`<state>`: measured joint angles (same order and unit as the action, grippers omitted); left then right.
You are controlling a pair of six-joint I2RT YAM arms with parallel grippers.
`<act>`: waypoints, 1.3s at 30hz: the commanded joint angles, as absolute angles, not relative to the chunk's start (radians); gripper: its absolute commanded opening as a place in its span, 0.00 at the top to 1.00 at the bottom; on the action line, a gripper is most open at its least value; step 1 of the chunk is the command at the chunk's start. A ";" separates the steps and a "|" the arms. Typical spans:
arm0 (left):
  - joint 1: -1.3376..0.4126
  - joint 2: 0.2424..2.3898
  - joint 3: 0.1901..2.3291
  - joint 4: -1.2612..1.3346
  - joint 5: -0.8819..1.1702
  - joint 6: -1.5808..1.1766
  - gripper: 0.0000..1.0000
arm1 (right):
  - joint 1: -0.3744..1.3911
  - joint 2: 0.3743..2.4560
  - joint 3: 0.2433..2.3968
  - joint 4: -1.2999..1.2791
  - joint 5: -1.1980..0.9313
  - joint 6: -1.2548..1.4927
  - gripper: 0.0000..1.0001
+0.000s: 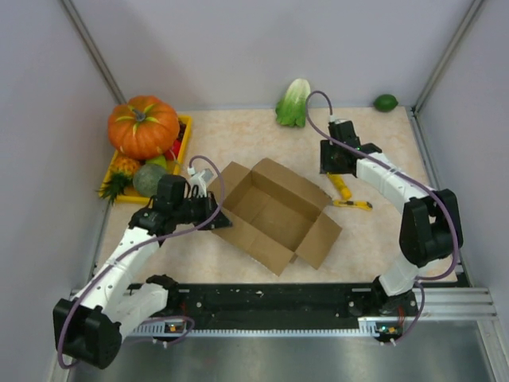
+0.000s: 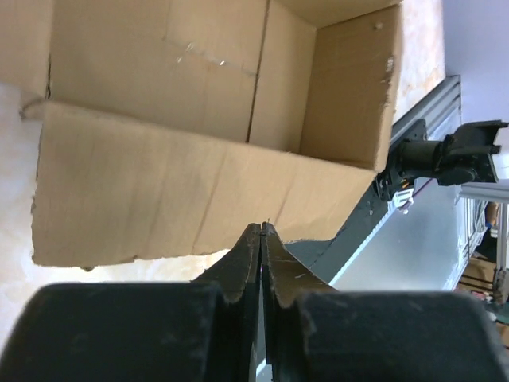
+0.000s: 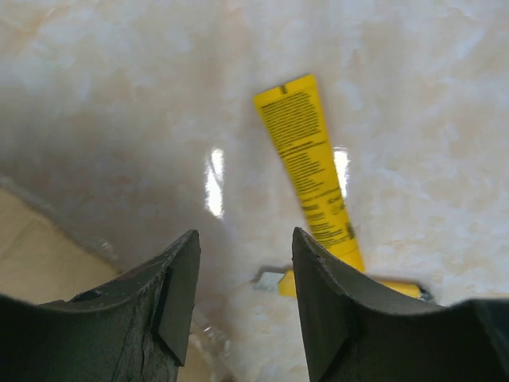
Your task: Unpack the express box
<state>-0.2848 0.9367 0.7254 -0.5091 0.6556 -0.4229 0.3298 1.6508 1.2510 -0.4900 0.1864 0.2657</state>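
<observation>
The left hand (image 2: pixel 262 232) is closed, its fingers pressed together at the near edge of the left flap of the express box (image 1: pixel 274 213); whether cardboard is pinched between them is unclear. The box stands open mid-tabletop (image 1: pixel 238 139). Past its right corner, the right hand (image 3: pixel 245 247) hangs open over a yellow tube (image 3: pixel 306 155). Only that wrist view shows the tube's print, too blurred to read.
</observation>
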 commanded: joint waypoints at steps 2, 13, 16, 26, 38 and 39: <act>-0.310 0.969 0.696 -0.528 0.546 -0.512 1.00 | 0.419 1.629 1.217 -0.506 0.098 0.276 0.53; -0.310 1.256 0.748 -0.477 0.497 -0.545 0.96 | 0.537 1.599 1.131 -0.502 -0.029 0.324 0.55; -0.308 1.314 0.819 -0.448 0.468 -0.543 0.94 | 0.586 1.568 1.112 -0.502 -0.038 0.342 0.55; -0.279 1.543 1.087 -0.405 0.396 -0.558 0.88 | 0.653 1.505 1.045 -0.477 -0.023 0.414 0.54; -0.278 1.441 1.088 -0.489 0.161 -0.552 0.50 | 0.652 1.419 1.042 -0.495 0.214 0.457 0.48; -0.278 1.389 1.086 -0.492 0.137 -0.540 0.44 | 0.650 1.402 1.045 -0.502 0.234 0.459 0.47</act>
<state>-0.2749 1.5421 1.0843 -0.4713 0.2710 -0.5526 0.6407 1.4998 1.0336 -0.5224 0.1081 0.4244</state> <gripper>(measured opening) 0.445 0.508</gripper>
